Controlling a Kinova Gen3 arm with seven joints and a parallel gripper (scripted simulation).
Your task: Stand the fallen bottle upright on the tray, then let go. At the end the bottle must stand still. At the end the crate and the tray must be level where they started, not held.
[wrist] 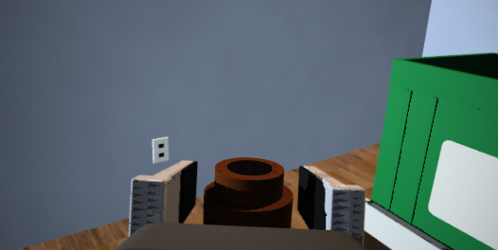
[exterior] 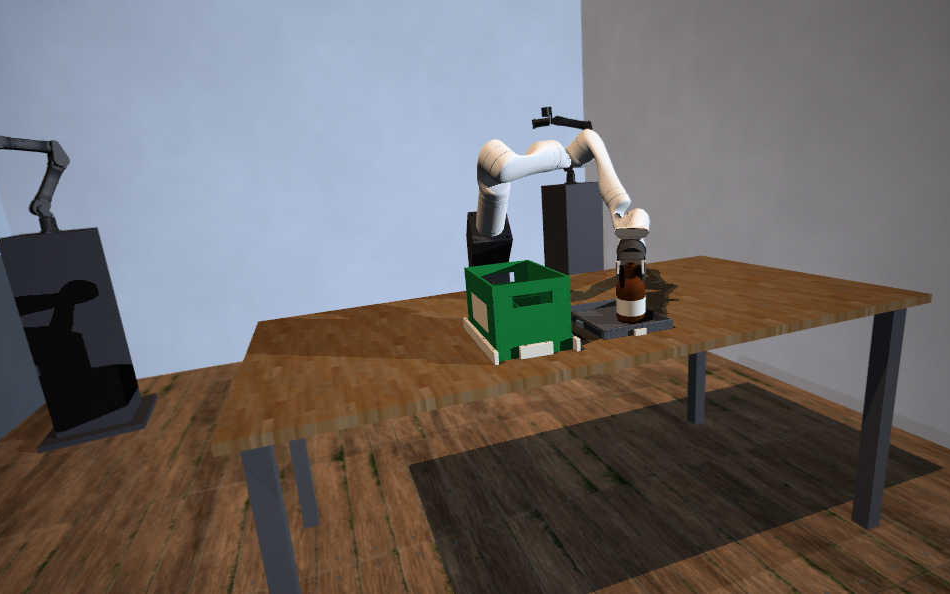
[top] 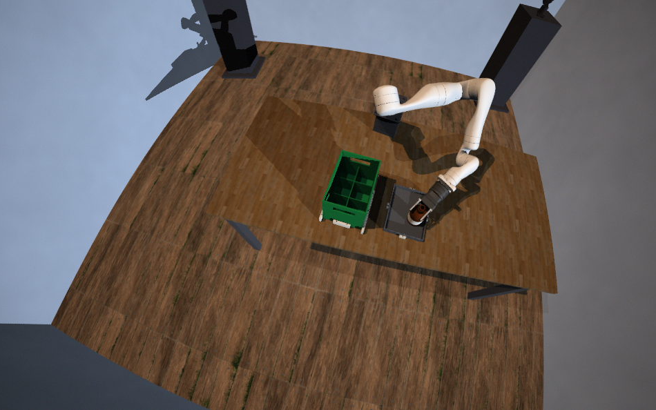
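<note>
The brown bottle with a white label stands upright on the dark grey tray. My gripper is open, with a finger on each side of the bottle's neck. In the wrist view there is a gap between each finger pad and the neck. The tray lies flat on the table, right of the green crate.
The crate has empty compartments and sits on pale runners close beside the tray. The wooden table stretches wide on both sides. Two black pedestals stand on the floor away from the table.
</note>
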